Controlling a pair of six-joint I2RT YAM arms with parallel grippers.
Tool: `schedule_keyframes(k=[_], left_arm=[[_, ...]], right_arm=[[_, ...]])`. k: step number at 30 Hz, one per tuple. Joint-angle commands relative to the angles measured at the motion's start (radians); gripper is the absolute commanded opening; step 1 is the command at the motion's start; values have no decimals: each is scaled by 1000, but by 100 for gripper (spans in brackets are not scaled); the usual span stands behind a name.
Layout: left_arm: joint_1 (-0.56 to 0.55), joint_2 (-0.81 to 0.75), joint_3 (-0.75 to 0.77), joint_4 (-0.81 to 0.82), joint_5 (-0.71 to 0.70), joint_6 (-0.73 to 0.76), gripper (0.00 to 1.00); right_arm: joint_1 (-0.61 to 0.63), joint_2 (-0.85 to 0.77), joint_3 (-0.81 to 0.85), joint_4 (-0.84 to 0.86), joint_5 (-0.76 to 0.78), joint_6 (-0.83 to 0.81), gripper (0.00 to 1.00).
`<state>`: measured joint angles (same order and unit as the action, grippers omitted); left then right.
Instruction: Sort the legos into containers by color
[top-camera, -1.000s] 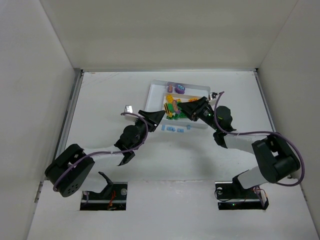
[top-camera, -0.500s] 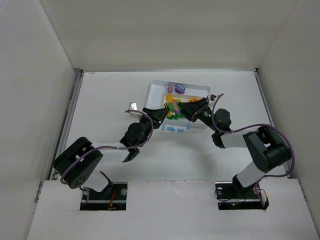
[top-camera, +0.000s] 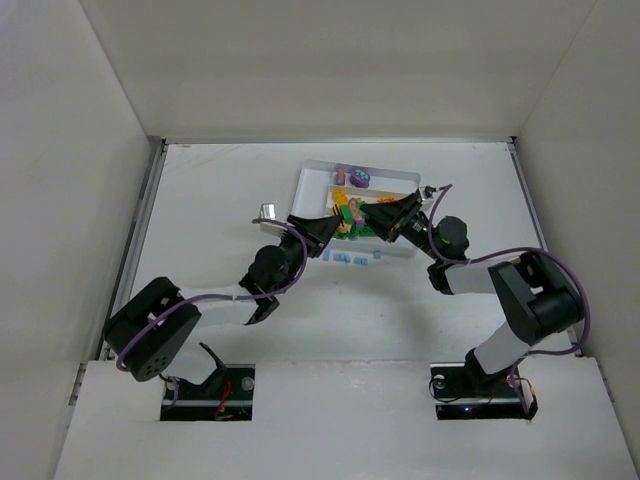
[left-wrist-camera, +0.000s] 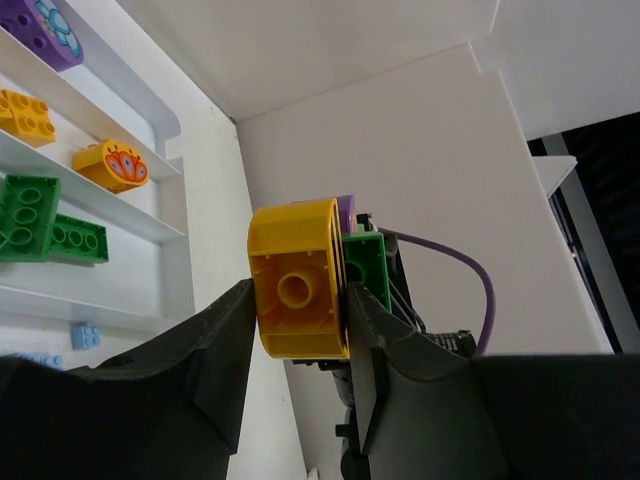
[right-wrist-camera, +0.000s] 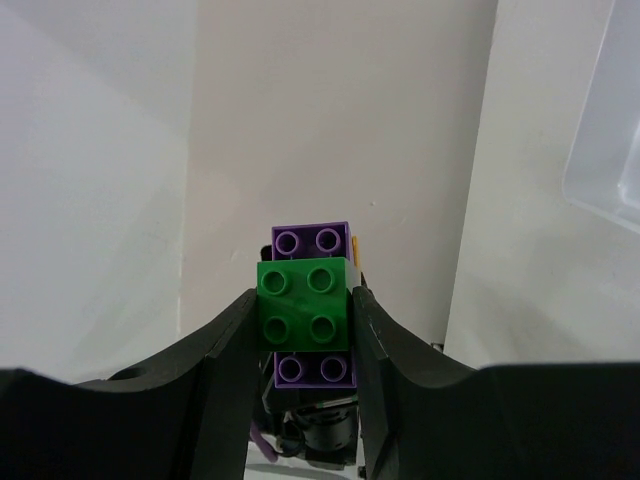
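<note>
- Yellow comes first: a yellow brick (left-wrist-camera: 298, 292), rounded on one side, sits between the black fingers of the left gripper (left-wrist-camera: 300, 296). Both fingers press its flanks, so we read this pincer as closed on it.
- Stuck behind it are a green brick (right-wrist-camera: 305, 305) and a purple brick (right-wrist-camera: 312, 240). The three make one clump, held in the air.
- The right gripper (right-wrist-camera: 305, 312) clamps the green brick from both sides, closed on it. The purple one shows above and below the green, with a sliver of yellow at its edge.
- From above, we see the two grippers tip to tip over the white tray (top-camera: 308, 185), with the clump between them above the tray's middle compartments.
- Inside the tray, a purple flower piece (left-wrist-camera: 40, 25) lies in the far section.
- Two yellow-orange pieces (left-wrist-camera: 112, 166) lie in the narrow compartment next to it.
- Two green tray bricks (left-wrist-camera: 78, 240) lie in the compartment after that, side by side and flat.
- Pale blue bricks (top-camera: 345, 259) lie on the table (top-camera: 220, 200) just beside the tray's near wall — outside it.
</note>
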<state>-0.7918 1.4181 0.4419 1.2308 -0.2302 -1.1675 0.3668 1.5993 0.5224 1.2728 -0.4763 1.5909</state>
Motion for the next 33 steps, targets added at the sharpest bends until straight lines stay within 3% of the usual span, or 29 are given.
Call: schedule_keyframes(k=[1, 13, 20, 27, 33], left_arm=[[18, -65, 1, 79, 110, -1, 17], [111, -159, -57, 53, 183, -4, 17], [148, -70, 58, -109, 204, 32, 17], [165, 108, 274, -301, 180, 144, 19], [159, 284, 483, -479, 147, 117, 20]], right_arm=[[-22, 16, 25, 122, -50, 30, 29], [-71, 33, -1, 155, -70, 44, 29], [-104, -7, -38, 116, -56, -8, 29], [-145, -162, -79, -186, 40, -259, 29], [-122, -431, -81, -554, 275, -497, 29]])
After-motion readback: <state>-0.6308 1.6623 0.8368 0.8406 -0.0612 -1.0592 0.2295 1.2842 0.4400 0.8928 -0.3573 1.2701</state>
